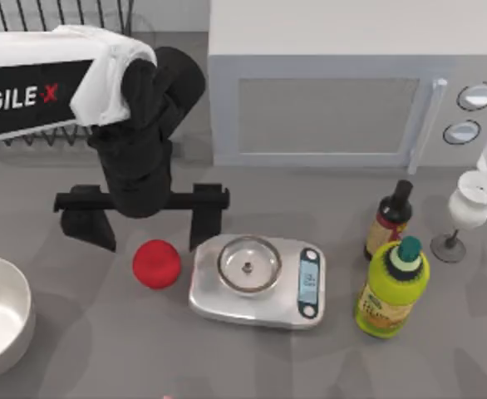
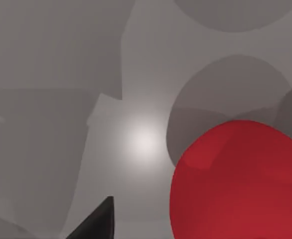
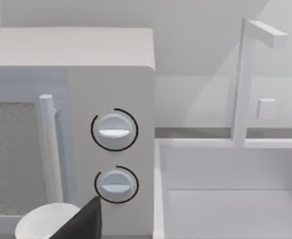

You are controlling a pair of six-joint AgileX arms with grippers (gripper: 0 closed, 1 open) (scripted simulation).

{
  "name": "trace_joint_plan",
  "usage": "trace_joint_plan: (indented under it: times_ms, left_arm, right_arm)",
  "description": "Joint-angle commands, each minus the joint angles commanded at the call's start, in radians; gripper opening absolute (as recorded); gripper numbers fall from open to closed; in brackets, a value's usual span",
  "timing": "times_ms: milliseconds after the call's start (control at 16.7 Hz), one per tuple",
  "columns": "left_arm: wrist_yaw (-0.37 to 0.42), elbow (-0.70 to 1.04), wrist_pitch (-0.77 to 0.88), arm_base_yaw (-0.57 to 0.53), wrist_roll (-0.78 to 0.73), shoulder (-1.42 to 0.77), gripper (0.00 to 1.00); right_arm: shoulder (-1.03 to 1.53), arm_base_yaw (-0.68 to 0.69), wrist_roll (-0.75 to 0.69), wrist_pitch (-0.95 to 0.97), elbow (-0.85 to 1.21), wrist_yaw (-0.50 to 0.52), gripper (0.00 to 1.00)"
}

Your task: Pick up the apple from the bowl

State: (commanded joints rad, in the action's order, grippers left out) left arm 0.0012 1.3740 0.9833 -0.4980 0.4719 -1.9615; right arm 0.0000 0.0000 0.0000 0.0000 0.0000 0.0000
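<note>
The small, plain, bright red, ball-like apple [image 1: 156, 263] is sitting on the grey table [image 1: 102, 349], not in the bowl. It is lying at about 3 o'clock from the wide, round, glossy white bowl [image 1: 15, 328], well apart from it, and just beside the steel kitchen scale [image 1: 258, 281], at the scale's 9 o'clock. Being round, the apple is showing no long axis, and no stem is visible to tell which way it is pointing.

The left gripper [image 1: 141, 223] is hanging over the table at about 12 o'clock from the apple, its two black fingers [image 1: 90, 224] spread wide, one on each side, with the apple lying below the gap between them. In the left wrist view the apple [image 2: 240, 184] is sitting near a dark fingertip [image 2: 98, 224], apart from it, with grey table all around. The gripper is holding nothing.

The right gripper is parked near the white microwave [image 3: 111, 99], facing its two round dials and the white sink [image 3: 225, 199]; one dark fingertip [image 3: 83, 221] is showing, and I cannot tell how far it is open.

At 3 o'clock from the scale, a green squeeze bottle [image 1: 392, 289], a dark brown bottle [image 1: 390, 218] and a white stemmed glass [image 1: 468, 212] are standing upright.
</note>
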Motion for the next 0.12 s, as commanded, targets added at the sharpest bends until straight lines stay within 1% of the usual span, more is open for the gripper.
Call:
trace_joint_plan:
  times_ms: [120]
  left_arm:
    - [0.0,0.0,0.0,0.0,0.0,0.0,1.0]
  right_arm:
    - [0.0,0.0,0.0,0.0,0.0,0.0,1.0]
